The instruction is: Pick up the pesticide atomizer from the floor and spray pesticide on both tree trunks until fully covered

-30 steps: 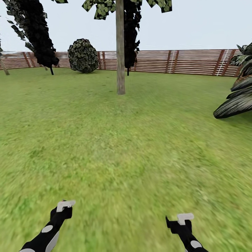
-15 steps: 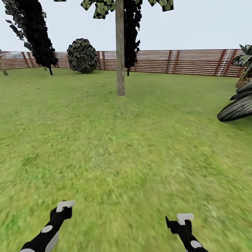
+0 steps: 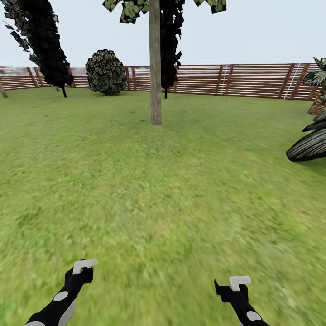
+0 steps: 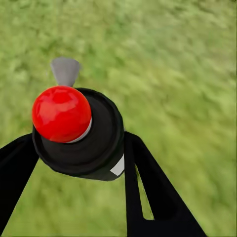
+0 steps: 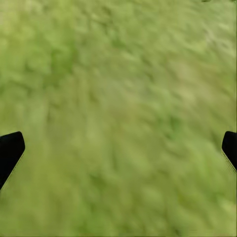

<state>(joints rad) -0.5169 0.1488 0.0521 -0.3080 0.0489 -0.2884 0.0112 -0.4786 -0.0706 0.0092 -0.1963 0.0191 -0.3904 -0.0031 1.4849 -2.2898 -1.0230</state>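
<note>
The pesticide atomizer, a black round body with a red ball top and a grey nozzle, sits between the black fingers of my left gripper, which is shut on it over the grass floor. In the head view the left gripper hangs low at the left. Low at the right, my right gripper is open, and its wrist view shows its fingertips wide apart above bare grass. One tree stands ahead, its straight grey-beige trunk rising from the lawn to the frame's top.
A brown slatted fence closes the far side of the garden. A round bush and black cypress-like trees stand near it. A palm's dark fronds and scaly stump sit at the right edge.
The whole view has shifted: the trunk's base sits a little lower and the palm fronds have slid toward the right edge. Both arms hold the same pose.
</note>
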